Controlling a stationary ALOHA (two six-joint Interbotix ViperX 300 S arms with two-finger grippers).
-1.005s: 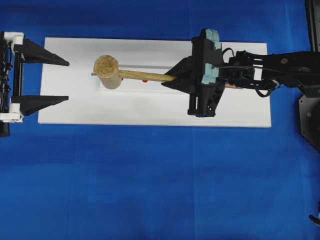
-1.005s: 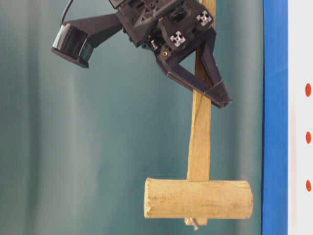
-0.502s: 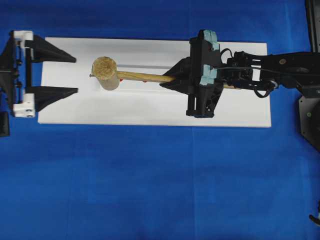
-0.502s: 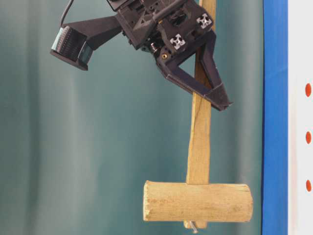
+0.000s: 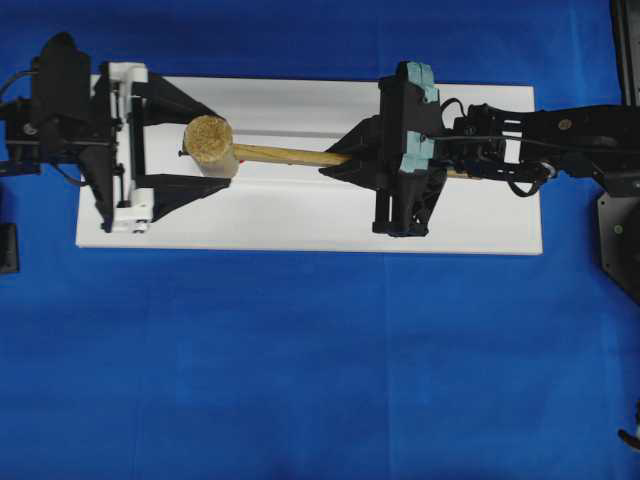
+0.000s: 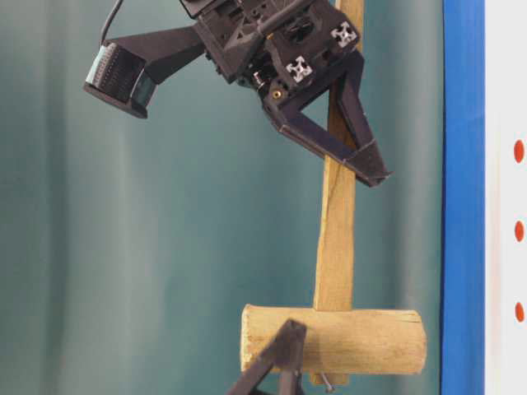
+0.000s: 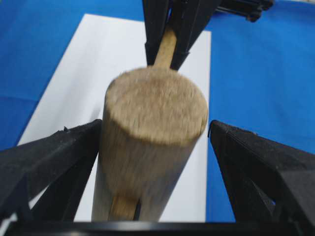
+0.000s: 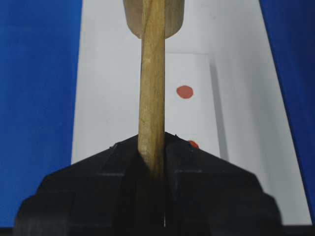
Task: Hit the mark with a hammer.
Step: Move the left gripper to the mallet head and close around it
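Two grippers are meeting at the hammer [image 5: 255, 152]. Starting at the right gripper [image 5: 340, 160], it is clenching the handle, and the hammer's long stick is pointing away from it toward the left side. Out at the far end, the head is sitting between the wide-open fingers of the left gripper [image 5: 200, 140], not squeezed yet. Down below, well apart from the head, the mark [image 6: 519, 231] is waiting on the white block [image 5: 310, 220] on the bench [image 5: 320, 360].

The hammer [image 5: 240, 150] hangs above the white block [image 5: 300, 215], its head between the left gripper's [image 5: 185, 143] fingers.
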